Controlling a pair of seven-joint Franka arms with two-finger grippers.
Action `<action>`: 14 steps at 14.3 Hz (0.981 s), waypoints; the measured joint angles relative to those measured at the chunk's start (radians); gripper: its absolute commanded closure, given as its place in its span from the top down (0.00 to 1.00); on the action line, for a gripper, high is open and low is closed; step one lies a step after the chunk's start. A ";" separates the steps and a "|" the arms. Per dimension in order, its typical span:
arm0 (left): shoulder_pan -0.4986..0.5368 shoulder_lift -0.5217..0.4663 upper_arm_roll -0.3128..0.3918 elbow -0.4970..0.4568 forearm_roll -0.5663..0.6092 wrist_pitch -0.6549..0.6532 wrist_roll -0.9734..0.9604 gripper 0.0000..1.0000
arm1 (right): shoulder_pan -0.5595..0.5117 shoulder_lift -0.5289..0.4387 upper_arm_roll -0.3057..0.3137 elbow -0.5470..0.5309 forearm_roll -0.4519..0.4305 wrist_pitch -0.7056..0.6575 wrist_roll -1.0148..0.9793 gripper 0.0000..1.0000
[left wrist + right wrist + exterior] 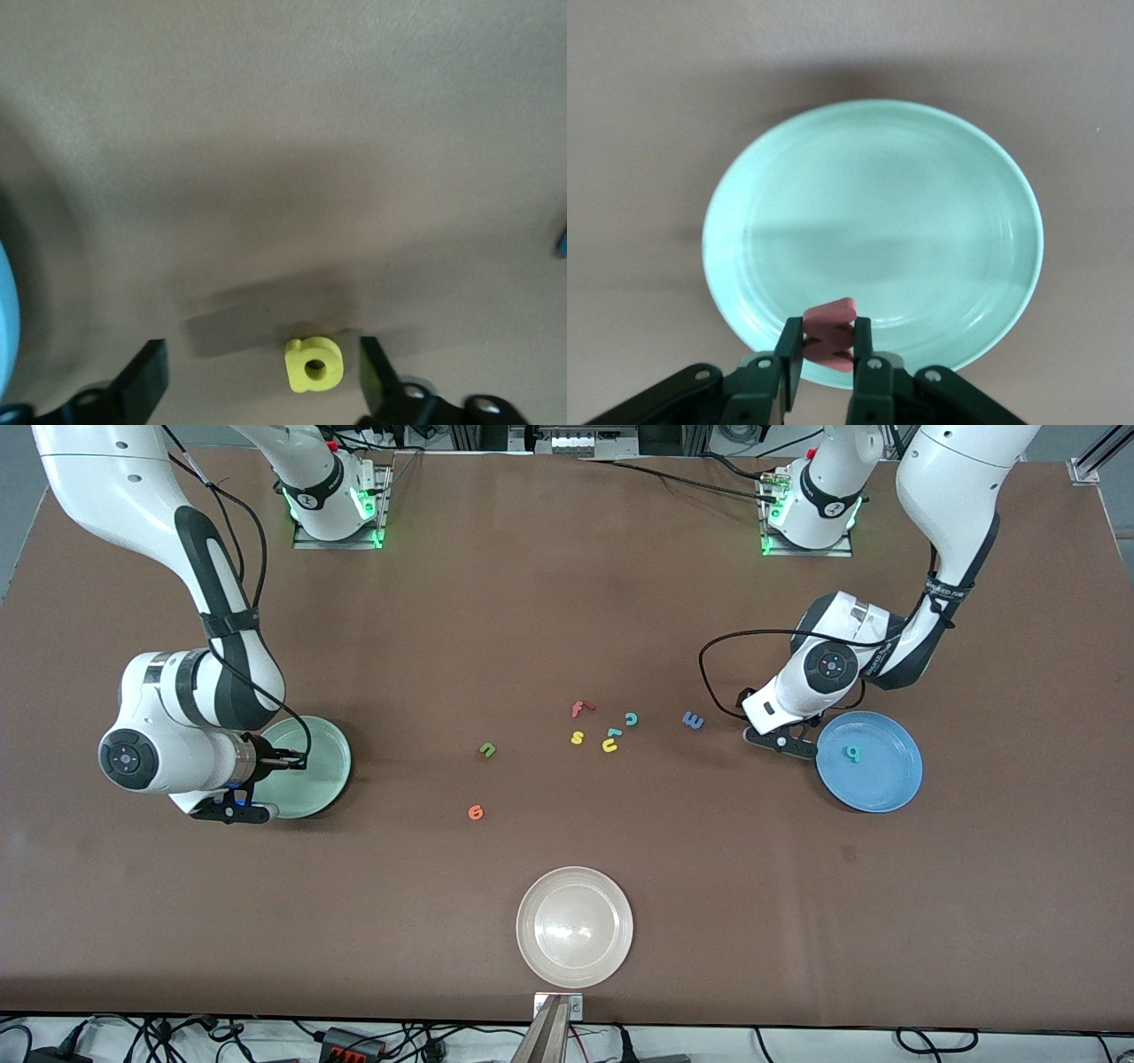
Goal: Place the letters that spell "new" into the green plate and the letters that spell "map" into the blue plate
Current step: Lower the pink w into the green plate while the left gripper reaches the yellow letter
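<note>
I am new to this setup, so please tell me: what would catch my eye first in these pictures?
The right gripper holds a red-pink "w" over the green plate. At the left arm's end of the table, the left gripper stands open around a yellow "a" on the table beside the blue plate, which already holds a teal "p".

A robotics lab: two white arms bolted on metal base plates to a brown table, cables trailing along its edge.
</note>
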 measured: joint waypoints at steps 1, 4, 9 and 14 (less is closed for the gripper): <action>0.000 0.000 0.000 0.000 0.000 0.007 0.000 0.41 | 0.004 0.010 0.004 -0.005 0.000 0.004 0.001 0.07; 0.000 0.000 -0.001 0.000 0.000 0.016 0.000 0.26 | 0.008 0.060 0.012 -0.010 -0.006 0.054 0.002 0.57; 0.005 -0.026 -0.001 0.002 0.000 0.021 0.036 0.26 | 0.010 0.071 0.014 0.030 -0.016 0.085 0.000 1.00; 0.046 -0.055 0.000 0.003 0.000 0.011 0.101 0.58 | 0.141 0.053 0.042 0.074 0.012 0.144 0.044 1.00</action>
